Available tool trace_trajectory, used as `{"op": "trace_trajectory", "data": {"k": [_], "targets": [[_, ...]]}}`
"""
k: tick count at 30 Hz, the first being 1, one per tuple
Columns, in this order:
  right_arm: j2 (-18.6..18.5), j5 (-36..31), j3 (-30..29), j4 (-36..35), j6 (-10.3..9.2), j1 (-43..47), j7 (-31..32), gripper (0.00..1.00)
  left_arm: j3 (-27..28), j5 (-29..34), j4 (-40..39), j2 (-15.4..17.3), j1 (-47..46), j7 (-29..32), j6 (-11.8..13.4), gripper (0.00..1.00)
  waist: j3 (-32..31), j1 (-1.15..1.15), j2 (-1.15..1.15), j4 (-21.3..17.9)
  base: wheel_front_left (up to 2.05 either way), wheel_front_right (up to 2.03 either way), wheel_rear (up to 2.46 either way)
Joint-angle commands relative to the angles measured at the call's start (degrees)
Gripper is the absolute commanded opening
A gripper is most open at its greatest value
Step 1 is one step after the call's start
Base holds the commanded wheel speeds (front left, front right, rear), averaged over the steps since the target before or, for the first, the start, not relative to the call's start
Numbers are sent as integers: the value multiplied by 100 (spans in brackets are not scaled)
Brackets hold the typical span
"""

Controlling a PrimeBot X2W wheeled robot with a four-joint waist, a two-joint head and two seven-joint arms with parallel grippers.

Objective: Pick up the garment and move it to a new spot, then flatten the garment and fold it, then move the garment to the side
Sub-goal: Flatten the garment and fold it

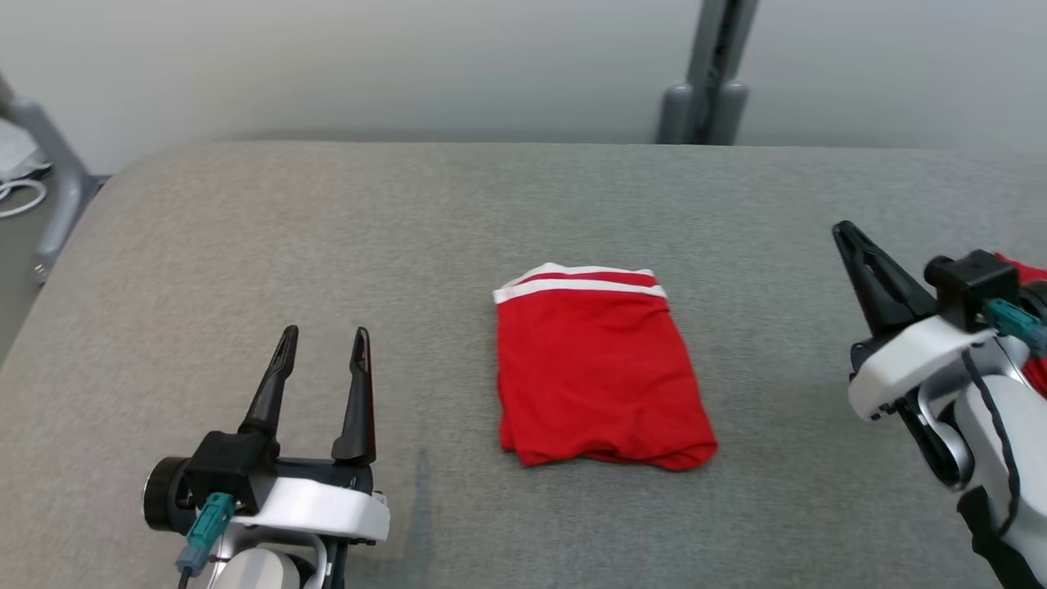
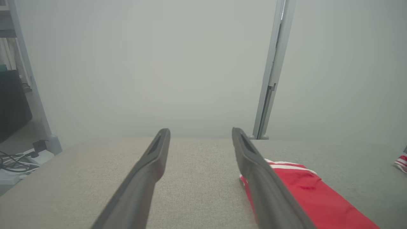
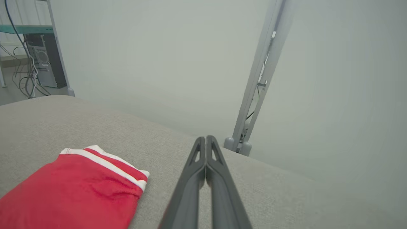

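Observation:
The garment [image 1: 595, 370] is red with a white band at its far end, and it lies folded into a neat rectangle in the middle of the grey padded table [image 1: 245, 245]. My left gripper [image 1: 325, 339] hovers open over bare fabric at the lower left, well clear of the garment. The left wrist view shows the garment [image 2: 311, 194] just right of my open left gripper [image 2: 201, 132]. My right gripper [image 1: 842, 231] is shut at the right edge, empty, some way from the garment. In the right wrist view my right gripper [image 3: 205, 138] points past the garment [image 3: 73, 187], its fingers pressed together.
A second red and white striped cloth [image 1: 1032, 327] lies at the far right behind my right arm, and its edge [image 2: 401, 163] shows in the left wrist view. A grey post [image 1: 710, 74] stands behind the table. Cables and a frame leg [image 1: 49, 172] sit at the left.

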Motion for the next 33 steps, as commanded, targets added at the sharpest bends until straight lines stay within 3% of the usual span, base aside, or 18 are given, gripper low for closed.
{"op": "trace_trajectory", "data": {"k": [1,7,20,21,22,33], "targets": [[53,-195,-297,-202,-3,266,-26,0,89,67,-1,20,80,-20,-53,100,-79,0,0,-296,0,0,0],[421,-955,-1509,-1157,-3,1216,-29,0,316,116,23,20,237,-20,-124,100,-158,0,0,-528,0,0,0],[1206,-1558,-2619,-1917,-3,2447,-30,0,246,87,244,21,497,-20,-136,100,-334,0,0,-650,0,0,0],[1239,-1590,-2633,-1936,-3,2481,-30,45,238,86,263,20,521,-20,-131,100,-355,0,0,-654,0,0,0],[1284,-1583,-2655,-1946,-3,2520,-30,100,226,85,281,20,537,-20,-125,100,-376,0,0,-657,0,0,0],[1424,-1651,-2728,-1863,-3,2677,-30,100,113,60,323,20,653,-20,-69,100,-539,0,0,-643,0,0,0]]}}
